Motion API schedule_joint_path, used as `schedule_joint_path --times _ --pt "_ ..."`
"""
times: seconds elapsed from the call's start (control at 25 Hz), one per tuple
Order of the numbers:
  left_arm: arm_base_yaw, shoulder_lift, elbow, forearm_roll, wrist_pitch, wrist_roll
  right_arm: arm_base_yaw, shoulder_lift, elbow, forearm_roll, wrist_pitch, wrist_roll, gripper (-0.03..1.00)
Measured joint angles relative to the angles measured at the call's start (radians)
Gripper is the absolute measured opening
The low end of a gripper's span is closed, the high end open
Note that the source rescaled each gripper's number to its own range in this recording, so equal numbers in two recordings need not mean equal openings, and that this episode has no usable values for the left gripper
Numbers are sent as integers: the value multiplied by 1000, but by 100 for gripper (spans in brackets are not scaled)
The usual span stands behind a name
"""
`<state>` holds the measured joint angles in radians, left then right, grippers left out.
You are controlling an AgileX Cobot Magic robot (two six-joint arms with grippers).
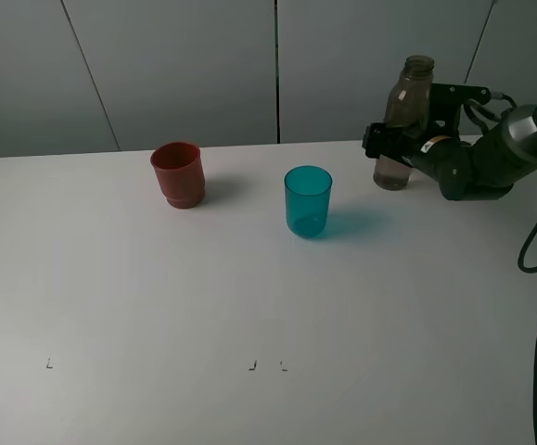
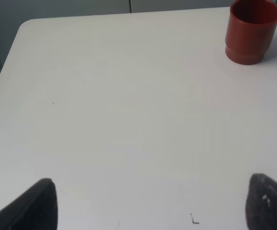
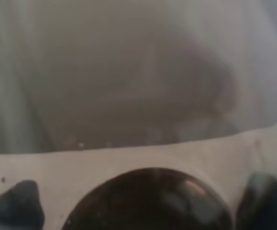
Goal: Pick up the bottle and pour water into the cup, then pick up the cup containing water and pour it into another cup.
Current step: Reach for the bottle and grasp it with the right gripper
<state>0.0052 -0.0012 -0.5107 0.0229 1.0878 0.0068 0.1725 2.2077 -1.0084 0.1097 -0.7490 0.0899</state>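
Nearest the camera, the white table [image 1: 157,297] carries a few small black corner marks [image 1: 252,366] along its near side. My left claw [image 2: 152,205] hangs over the left part of the table, released, with its two dark fingertips [image 2: 40,203] spread wide and nothing between them. In its wrist view another cup [image 1: 177,173], the brick-red one, stands upright at the back right. To the right of it, a little nearer and well apart from it, stands the cup [image 1: 307,200], a teal see-through tumbler, also upright. Farther right again, at the far right of the table, the bottle [image 1: 402,120] stands upright with its narrow neck uppermost. My right claw [image 1: 390,146] reaches in from the right at the level of the bottle's lower half. Its jaws bracket the bottle, still spread rather than clenched. Its wrist view is a close blur of smoky plastic, so I cannot tell whether either pad touches.
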Motion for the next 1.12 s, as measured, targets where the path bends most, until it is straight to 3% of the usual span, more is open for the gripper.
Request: schedule_joint_path --times 0.84,0.88,0.92,0.96,1.0,1.04,1.12 --pt "0 0 0 0 0 0 0 0 -23 -46 17 -4 100" --pt "0 0 0 0 0 0 0 0 -23 -46 18 -4 95" --pt "0 0 0 0 0 0 0 0 -23 -46 20 -4 83" --pt "0 0 0 0 0 0 0 0 -23 -46 21 -4 59" --pt "0 0 0 0 0 0 0 0 -23 -48 26 -6 26" --pt "0 0 0 0 0 0 0 0 -23 -48 31 -9 1" --pt "0 0 0 0 0 0 -2 0 -23 -53 35 -9 0"
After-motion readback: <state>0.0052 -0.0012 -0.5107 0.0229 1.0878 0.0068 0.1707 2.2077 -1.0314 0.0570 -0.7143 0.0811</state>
